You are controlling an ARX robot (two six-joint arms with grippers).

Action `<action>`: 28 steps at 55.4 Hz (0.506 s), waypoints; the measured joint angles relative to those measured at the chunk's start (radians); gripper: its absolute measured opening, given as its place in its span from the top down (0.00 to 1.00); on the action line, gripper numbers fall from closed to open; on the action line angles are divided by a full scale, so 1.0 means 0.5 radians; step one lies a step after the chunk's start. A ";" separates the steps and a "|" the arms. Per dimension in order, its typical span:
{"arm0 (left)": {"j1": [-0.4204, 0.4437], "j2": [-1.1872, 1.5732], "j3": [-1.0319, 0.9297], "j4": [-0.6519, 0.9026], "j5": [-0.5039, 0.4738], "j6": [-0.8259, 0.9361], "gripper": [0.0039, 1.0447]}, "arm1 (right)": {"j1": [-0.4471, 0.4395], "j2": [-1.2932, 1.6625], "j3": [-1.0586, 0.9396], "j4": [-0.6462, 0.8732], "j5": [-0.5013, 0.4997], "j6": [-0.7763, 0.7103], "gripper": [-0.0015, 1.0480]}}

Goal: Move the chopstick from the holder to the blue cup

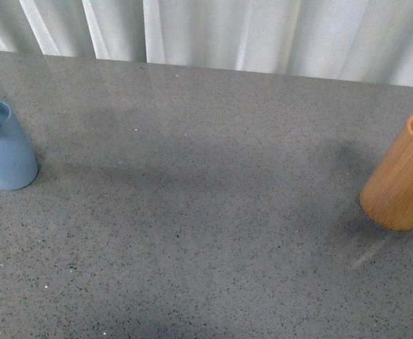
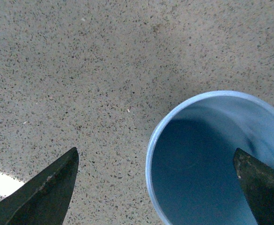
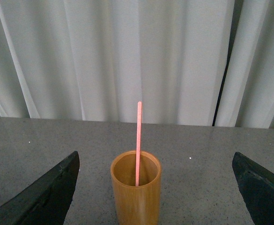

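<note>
Sees the chopstick (image 3: 138, 143) standing tall in the holder (image 3: 136, 197) from the right wrist and overhead; finds left pincer (image 2: 154, 152) and right pincer (image 3: 155, 154) spread wide, empty

Left fingers (image 2: 43, 197): dark, wedge-shaped, pointed tips, pale scuffs along edges. Right fingers (image 3: 43, 197): same dark wedges.

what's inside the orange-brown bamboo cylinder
A single thin pinkish wooden chopstick stands inside the holder, sticking up past its rim. The stick's lower end and the holder's floor are hidden by the front wall.
</note>
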 joint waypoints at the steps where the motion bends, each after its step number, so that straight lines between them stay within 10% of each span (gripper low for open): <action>1: 0.000 0.008 0.007 -0.002 0.000 -0.001 0.06 | 0.000 0.000 0.000 0.000 0.000 0.000 0.10; 28: -0.069 0.164 0.237 -0.207 -0.045 -0.008 0.67 | 0.000 0.000 0.000 0.000 0.000 0.000 0.10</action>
